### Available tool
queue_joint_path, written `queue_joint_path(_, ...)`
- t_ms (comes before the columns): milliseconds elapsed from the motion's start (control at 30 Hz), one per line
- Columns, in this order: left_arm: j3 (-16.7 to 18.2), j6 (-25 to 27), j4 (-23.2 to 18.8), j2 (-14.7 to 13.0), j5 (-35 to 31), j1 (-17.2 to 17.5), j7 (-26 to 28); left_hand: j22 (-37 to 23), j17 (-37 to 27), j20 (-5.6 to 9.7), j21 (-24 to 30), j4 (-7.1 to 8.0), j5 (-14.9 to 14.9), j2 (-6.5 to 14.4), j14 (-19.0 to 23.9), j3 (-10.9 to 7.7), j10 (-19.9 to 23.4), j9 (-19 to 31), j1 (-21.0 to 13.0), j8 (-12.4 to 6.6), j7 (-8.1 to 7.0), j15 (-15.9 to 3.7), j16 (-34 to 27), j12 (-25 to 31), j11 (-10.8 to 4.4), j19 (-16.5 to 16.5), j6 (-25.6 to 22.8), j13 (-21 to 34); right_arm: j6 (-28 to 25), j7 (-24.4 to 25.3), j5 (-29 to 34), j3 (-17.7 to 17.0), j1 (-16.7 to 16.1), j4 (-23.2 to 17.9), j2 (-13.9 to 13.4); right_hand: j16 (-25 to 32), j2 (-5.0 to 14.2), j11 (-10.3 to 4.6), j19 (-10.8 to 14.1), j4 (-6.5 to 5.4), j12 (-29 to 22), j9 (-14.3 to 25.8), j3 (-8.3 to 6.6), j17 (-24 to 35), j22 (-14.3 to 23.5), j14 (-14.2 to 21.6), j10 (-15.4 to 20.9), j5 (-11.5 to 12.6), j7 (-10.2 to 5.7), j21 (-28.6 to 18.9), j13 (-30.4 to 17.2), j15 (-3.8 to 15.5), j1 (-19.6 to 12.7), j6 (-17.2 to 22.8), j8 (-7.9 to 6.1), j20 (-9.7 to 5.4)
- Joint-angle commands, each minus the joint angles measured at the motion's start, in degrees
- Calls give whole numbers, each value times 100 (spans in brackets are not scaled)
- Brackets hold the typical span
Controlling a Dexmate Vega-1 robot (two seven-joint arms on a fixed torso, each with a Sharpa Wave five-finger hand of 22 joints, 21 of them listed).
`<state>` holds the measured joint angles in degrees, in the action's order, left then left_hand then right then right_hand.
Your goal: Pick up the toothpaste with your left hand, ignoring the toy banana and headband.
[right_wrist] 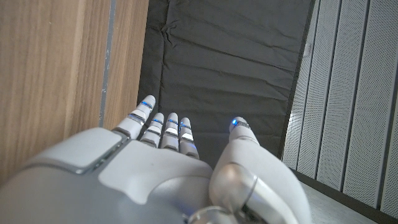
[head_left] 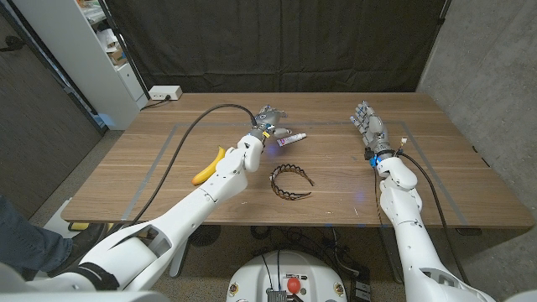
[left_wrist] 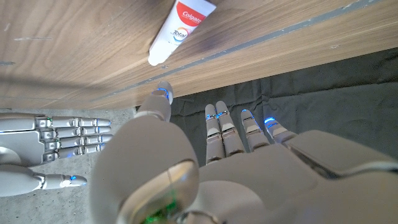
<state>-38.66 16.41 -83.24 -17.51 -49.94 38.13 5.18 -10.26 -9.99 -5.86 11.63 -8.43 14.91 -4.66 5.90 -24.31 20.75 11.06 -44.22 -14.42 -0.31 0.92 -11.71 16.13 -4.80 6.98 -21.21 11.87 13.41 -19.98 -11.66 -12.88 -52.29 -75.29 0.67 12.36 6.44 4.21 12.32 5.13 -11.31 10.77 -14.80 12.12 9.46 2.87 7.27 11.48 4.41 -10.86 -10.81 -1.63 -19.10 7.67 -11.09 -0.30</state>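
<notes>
The toothpaste [head_left: 289, 137] is a white tube with a red label, lying on the wooden table [head_left: 352, 189] a little beyond the middle. My left hand [head_left: 267, 122] hovers just beside and behind its left end, fingers spread, holding nothing. In the left wrist view the tube [left_wrist: 181, 26] lies on the wood past my left hand [left_wrist: 217, 162], whose fingertips are apart from it. My right hand [head_left: 368, 123] stands at the far right of the table with fingers straight and nothing in it. It also appears as the right hand [left_wrist: 53, 140] and the right hand [right_wrist: 168, 168].
A yellow toy banana [head_left: 208, 168] lies left of my left forearm. A black headband [head_left: 290, 181] lies in front of the toothpaste. Grey tape lines [head_left: 159, 164] mark the table. A white power strip [head_left: 164, 93] sits on the table's far left corner.
</notes>
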Motion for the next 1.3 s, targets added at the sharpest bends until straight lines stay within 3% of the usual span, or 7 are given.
queue_joint_path(33, -144, 81, 161, 85, -24, -100, -43, -29, -14, 2, 10, 4, 19, -14, 76, 20, 64, 20, -71, -20, 12, -14, -22, 32, -28, -3, -60, 19, 44, -64, -3, -49, 90, 123, -1, -5, -52, 11, 29, 30, 3, 12, -25, 22, 27, 54, 36, 27, 1, -7, -6, -15, -12, 62, -26, 31)
queue_joint_path(1300, -363, 102, 665, 270, 94, -289, 26, -31, -15, 3, 13, 22, 9, 4, 152, 90, 222, 27, -110, -2, -27, -30, -14, 13, -65, -24, -216, 29, -5, -200, -1, -212, 159, 321, -61, -10, -47, 15, 29, 37, 4, 13, -29, 28, 27, 62, 46, 26, 3, -7, -7, -18, 3, 62, -24, 30)
